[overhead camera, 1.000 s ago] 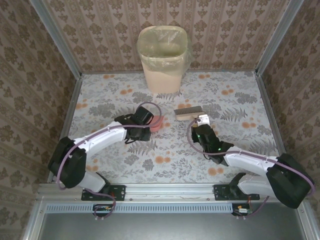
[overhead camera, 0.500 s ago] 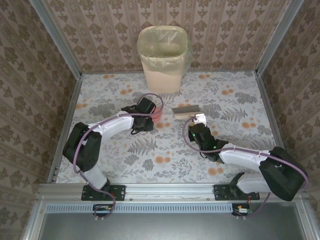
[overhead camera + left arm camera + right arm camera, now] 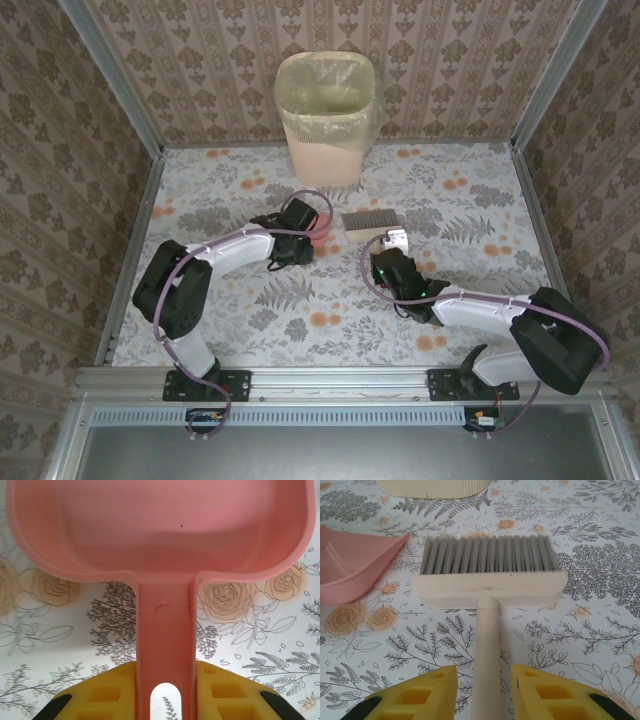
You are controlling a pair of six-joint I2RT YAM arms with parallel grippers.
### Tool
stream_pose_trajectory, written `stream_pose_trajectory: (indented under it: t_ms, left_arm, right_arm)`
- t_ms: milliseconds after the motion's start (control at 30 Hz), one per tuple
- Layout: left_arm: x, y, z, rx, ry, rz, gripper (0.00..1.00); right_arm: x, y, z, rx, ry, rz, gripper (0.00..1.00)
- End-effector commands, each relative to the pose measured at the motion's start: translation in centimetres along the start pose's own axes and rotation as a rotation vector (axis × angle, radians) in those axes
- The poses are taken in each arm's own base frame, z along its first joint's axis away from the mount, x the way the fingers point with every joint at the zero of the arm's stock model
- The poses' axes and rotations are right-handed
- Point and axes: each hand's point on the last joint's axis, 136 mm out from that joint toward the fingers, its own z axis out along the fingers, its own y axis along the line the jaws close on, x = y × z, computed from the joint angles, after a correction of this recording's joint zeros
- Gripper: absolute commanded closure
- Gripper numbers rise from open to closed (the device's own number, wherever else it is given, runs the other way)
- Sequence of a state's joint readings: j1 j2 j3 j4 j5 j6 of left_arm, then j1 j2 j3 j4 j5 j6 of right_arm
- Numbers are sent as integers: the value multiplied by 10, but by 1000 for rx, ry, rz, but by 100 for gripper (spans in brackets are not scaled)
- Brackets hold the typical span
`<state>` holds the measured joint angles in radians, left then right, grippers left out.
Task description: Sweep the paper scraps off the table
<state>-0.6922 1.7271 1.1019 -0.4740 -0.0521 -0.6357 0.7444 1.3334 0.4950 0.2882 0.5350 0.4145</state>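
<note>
Paper scraps look too small to spot on the table (image 3: 600, 605), perhaps; left gripper (image 3: 165, 685) pinches the dustpan (image 3: 160, 535) handle; right gripper (image 3: 485, 687) jaws stand just clear of the brush (image 3: 490, 587) handle, which runs straight ahead.

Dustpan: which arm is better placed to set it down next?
Left. The left pincer is clamped on the dustpan handle. The right pincer stands open around the brush handle, with gaps on both sides; the brush lies on the table.

brown damask-patterned walls (image 3: 200, 70) rise between grey metal corner posts (image 3: 116, 75).
</note>
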Motion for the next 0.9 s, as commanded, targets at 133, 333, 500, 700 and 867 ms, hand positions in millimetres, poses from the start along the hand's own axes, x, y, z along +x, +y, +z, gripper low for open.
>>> stream_pose_trajectory:
  t_ms: [133,333,500,700,867]
  left_arm:
    - [19,-2,7,8,75,-5,86]
    - [17,-1,5,2,70,-8,74]
    - [17,-2,2,9,65,-4,53]
    - [9,-19,-21,70,13,22,23]
    - [-7,-31,-65,107,-116,57,0]
  right_arm:
    - [-6,2,-2,3,-17,26,63]
    - [-11,-9,-8,49,-42,44,60]
    - [-20,-35,-22,137,-105,102,55]
    - [-25,-64,-37,202,-154,186,49]
    - [-26,-82,-46,261,-180,234,38]
